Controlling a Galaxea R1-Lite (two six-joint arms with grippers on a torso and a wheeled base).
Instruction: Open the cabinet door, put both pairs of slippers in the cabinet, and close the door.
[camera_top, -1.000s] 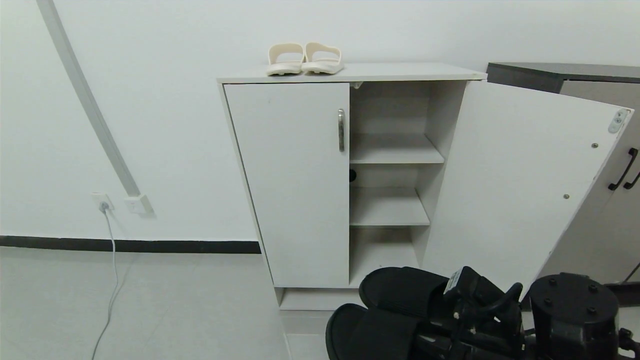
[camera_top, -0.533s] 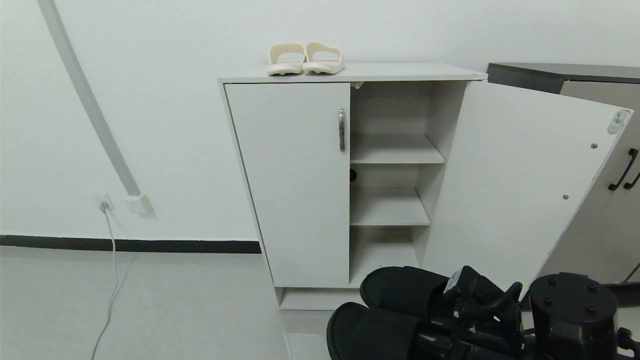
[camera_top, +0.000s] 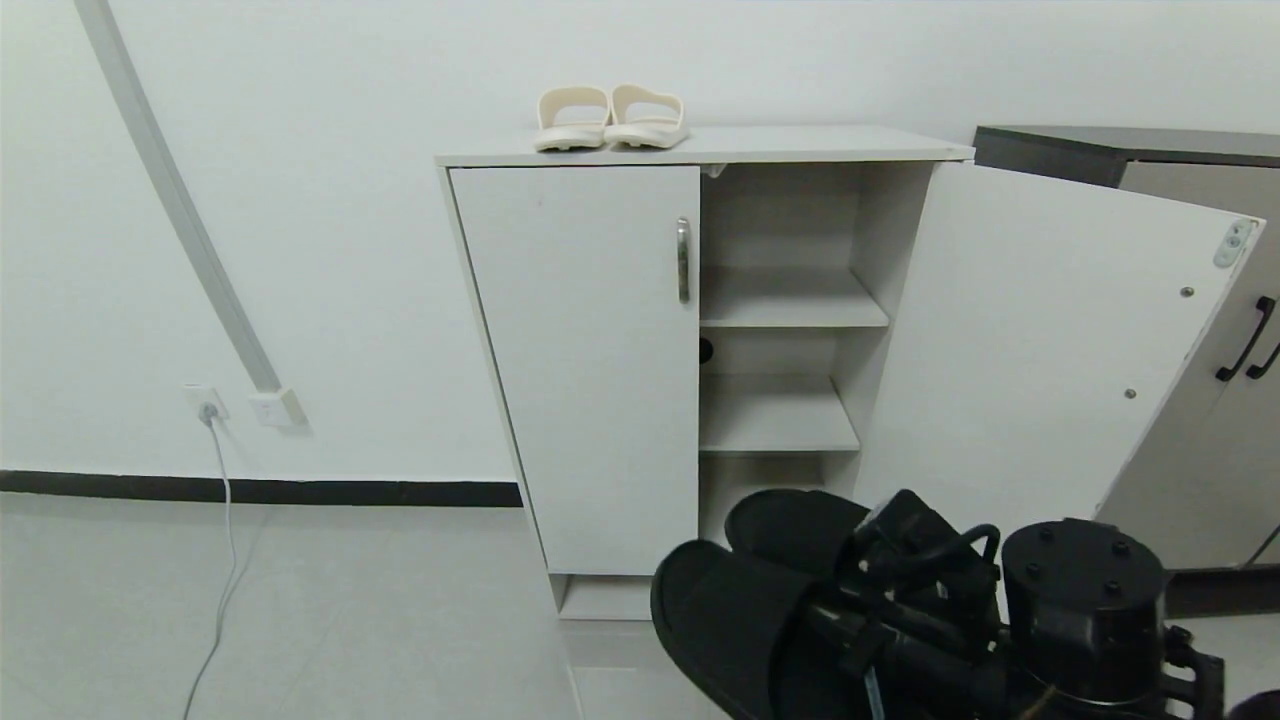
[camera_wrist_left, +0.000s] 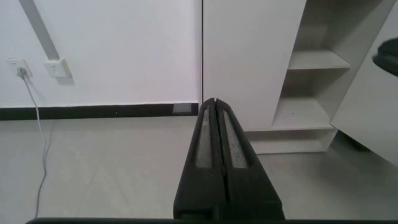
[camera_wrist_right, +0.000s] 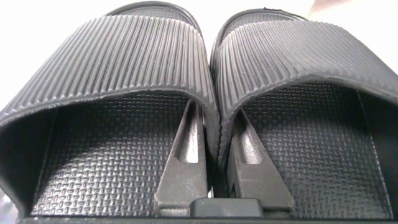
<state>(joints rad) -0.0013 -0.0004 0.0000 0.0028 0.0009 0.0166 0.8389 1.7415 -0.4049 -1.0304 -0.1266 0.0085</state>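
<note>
Now my right hand (camera_wrist_right: 216, 112), pinching the ribbed black rubber slippers (camera_top: 760, 600) by their inner edges, has moved them nearer the white wooden cabinet (camera_top: 580, 380), whose right door is open; bottom shelf next, probably.

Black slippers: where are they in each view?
Head: black slippers low, before the cabinet, at its bottom compartment.
Left wrist: dark sliver by the open door, likely them.
Right wrist: side by side, right gripper pinching their adjoining sides.
Landmark: shelves, head and left wrist.
</note>
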